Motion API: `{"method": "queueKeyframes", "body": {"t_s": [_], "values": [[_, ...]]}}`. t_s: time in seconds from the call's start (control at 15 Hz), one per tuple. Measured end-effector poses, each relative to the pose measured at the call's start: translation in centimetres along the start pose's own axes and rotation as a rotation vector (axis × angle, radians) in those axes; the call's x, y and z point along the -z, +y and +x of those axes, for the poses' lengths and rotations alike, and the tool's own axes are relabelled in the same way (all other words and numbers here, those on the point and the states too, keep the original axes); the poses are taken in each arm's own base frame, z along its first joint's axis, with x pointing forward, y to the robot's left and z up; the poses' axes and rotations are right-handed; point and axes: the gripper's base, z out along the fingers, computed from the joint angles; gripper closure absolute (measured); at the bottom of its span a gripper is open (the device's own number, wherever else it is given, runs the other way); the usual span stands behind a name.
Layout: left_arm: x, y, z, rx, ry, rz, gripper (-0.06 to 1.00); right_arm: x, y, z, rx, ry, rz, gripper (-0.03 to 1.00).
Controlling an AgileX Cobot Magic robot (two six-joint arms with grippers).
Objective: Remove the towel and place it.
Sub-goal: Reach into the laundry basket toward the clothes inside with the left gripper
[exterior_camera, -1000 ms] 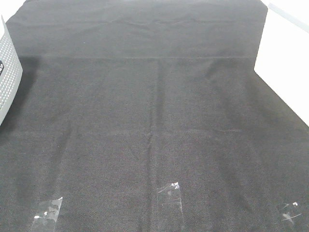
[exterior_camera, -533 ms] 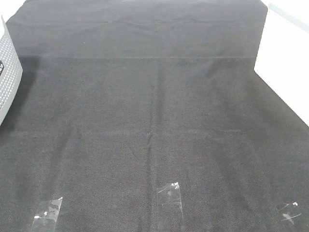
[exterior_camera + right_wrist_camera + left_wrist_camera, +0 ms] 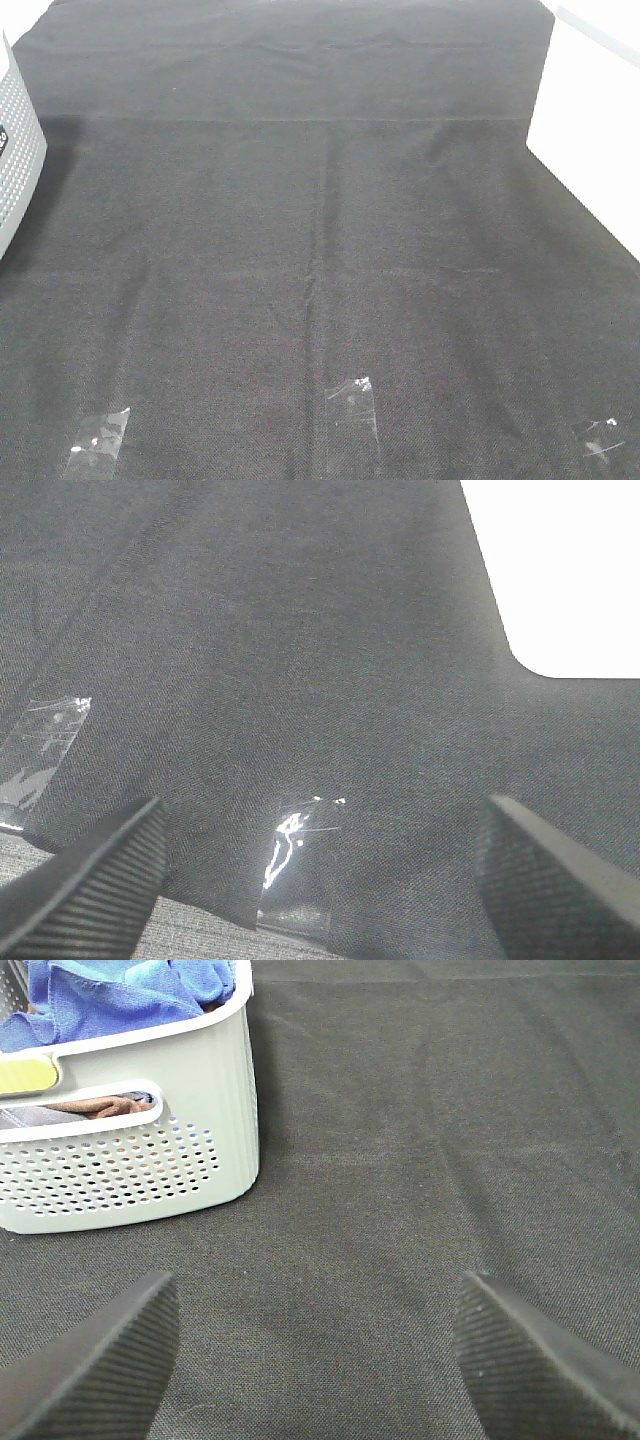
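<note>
The towel sits bunched in the basket, ahead of the left hand; that hand and the right hand are both spread and empty. Likely soft, light, floppy: pinch a raised fold.

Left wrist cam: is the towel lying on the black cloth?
No, the towel sits bunched inside the basket.

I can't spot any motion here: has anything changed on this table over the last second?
Nothing visibly changed in the overhead view. The black woven table cloth, the perforated grey plastic basket at its left edge and the clear tape strips lie exactly as before.
</note>
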Motion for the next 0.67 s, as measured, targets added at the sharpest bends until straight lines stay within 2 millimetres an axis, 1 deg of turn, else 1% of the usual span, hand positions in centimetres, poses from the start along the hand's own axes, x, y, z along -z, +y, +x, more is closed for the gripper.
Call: {"method": "queueKeyframes", "body": {"t_s": [0.13,0.2,0.33,0.4,0.47,0.6,0.67], "values": [[0.0,0.0,0.0,0.000,0.000,0.000,0.22,0.0,0.0,0.0,0.000,0.000,0.000,0.16],[-0.2,0.0,-0.1,0.000,0.013,0.000,0.20,0.0,0.0,0.0,0.000,0.000,0.000,0.16],[-0.8,0.1,-0.9,-0.005,0.097,-0.007,0.06,0.0,0.0,0.0,0.000,0.000,0.000,0.16],[-1.0,0.3,-1.6,-0.016,0.123,-0.024,0.01,0.0,0.0,0.0,0.000,0.000,0.000,0.16],[-1.0,0.5,-2.7,-0.032,0.134,-0.045,-0.01,0.0,0.0,0.0,0.000,0.000,0.000,0.16],[-1.3,0.7,-5.4,-0.114,0.170,-0.065,-0.02,0.0,0.0,0.0,0.000,0.000,0.000,0.16],[-1.4,0.7,-7.0,-0.166,0.185,-0.060,-0.02,0.0,0.0,0.0,0.000,0.000,0.000,0.16]]}}
